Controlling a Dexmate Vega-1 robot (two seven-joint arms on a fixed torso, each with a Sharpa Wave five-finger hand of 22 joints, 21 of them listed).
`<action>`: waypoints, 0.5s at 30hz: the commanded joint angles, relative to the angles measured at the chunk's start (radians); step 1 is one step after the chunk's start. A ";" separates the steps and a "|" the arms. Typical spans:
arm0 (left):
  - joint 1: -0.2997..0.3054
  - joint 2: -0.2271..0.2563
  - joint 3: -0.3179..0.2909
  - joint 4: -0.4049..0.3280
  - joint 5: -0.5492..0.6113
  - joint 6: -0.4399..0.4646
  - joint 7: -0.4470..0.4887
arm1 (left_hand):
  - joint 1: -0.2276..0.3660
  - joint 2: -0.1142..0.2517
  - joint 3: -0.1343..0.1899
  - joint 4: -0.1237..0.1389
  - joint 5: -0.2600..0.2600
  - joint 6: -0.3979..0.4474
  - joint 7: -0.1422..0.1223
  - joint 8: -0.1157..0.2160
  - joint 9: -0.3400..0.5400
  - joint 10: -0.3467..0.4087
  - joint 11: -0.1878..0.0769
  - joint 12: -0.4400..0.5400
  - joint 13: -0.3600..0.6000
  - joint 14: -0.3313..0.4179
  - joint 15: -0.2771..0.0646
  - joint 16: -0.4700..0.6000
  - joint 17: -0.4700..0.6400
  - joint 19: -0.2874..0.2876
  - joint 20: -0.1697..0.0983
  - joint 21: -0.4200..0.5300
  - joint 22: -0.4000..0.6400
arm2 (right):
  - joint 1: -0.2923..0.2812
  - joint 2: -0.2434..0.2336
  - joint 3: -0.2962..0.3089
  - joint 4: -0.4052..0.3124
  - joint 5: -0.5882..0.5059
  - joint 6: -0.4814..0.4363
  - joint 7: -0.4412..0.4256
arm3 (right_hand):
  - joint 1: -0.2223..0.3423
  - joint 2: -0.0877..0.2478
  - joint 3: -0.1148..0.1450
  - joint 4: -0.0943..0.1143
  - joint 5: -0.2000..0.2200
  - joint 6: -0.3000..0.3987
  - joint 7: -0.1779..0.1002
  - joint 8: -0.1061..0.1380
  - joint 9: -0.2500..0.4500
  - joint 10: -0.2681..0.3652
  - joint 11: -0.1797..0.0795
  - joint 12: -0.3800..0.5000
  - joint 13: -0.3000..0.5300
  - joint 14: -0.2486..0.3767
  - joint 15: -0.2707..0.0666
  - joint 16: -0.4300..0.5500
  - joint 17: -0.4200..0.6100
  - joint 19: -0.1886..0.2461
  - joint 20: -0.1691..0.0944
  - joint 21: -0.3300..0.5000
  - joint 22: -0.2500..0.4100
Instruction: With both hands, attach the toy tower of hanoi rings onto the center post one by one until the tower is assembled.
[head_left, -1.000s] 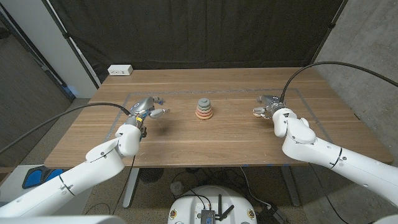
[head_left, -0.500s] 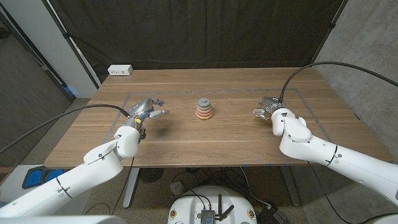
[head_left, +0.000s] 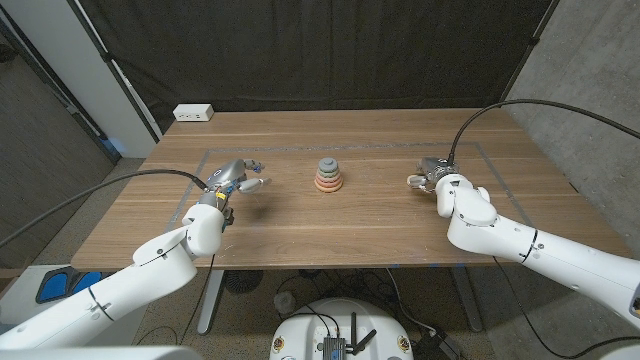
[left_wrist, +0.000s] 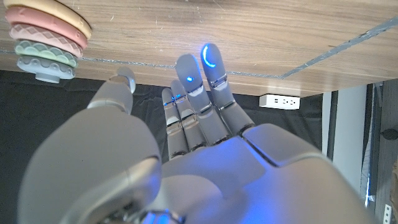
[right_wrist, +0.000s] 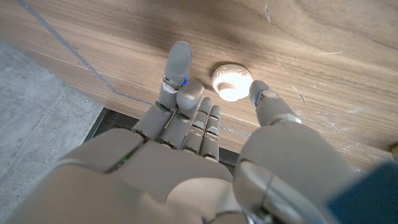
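Head view shows the ring tower (head_left: 328, 176) standing upright on the wooden bench (head_left: 360, 225), about midway between the two hands, with bare wood on both sides of it. Its rings are stacked on the post, widest at the base and a grey piece on top. The left hand (head_left: 238, 178) sits well apart from the tower, fingers spread and holding nothing; open bench lies between its fingertips and the stack. The right hand (head_left: 430, 174) is on the other side of the tower, also well apart from it, fingers apart and empty. In the right wrist view a small white round cap (right_wrist: 231, 81) lies on the wood just beyond the right hand (right_wrist: 205, 155), between the thumb and the longer fingers (right_wrist: 179, 65); whether a fingertip touches it cannot be told. A thin taped line (head_left: 350, 149) marks a rectangle on the bench, enclosing both hands and the tower, and beyond the hands the far edge of the bench runs in front of a black curtain (head_left: 320, 50). A white power strip (head_left: 193, 113) rests near the far corner beyond the left hand. In the left wrist view the tower (left_wrist: 43, 37) shows off to the thumb side of the left hand (left_wrist: 186, 162).
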 joint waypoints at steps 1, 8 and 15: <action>0.016 0.005 -0.010 -0.014 -0.009 0.014 0.004 | -0.007 0.004 0.007 0.000 0.006 0.009 0.000 0.001 0.003 0.007 0.001 0.002 0.003 0.006 -0.069 0.005 0.003 0.013 -0.143 0.006 0.002 | 0.024 0.013 -0.029 0.036 0.009 0.002 0.006 | -0.002 0.000 0.001 0.006 -0.003 -0.008 0.002 0.005 -0.001 0.001 0.004 0.005 -0.001 -0.006 -0.094 0.000 0.000 0.001 -0.095 0.001 0.003; 0.024 0.009 -0.017 -0.021 -0.015 0.017 0.005 | -0.008 0.008 0.011 0.000 0.006 0.015 0.003 0.002 0.004 0.012 0.004 0.002 0.003 0.007 -0.069 0.005 0.004 0.013 -0.143 0.006 0.003 | 0.028 0.022 -0.041 0.049 0.007 -0.005 0.000 | -0.001 0.003 0.001 0.006 -0.004 -0.009 0.002 0.006 -0.002 0.001 0.004 0.006 -0.002 -0.006 -0.094 0.001 0.000 0.000 -0.095 -0.001 0.000; 0.025 0.017 -0.015 -0.029 -0.008 0.025 0.005 | 0.002 0.015 0.020 -0.006 0.009 0.016 0.001 0.001 0.004 0.013 0.000 0.003 0.005 0.008 -0.070 0.007 0.006 0.013 -0.145 0.007 0.005 | 0.026 0.024 -0.051 0.054 0.005 -0.006 -0.010 | -0.001 0.005 0.001 0.006 -0.005 -0.009 0.001 0.007 -0.003 0.001 0.004 0.006 -0.003 -0.005 -0.094 0.002 0.000 0.000 -0.095 -0.002 -0.001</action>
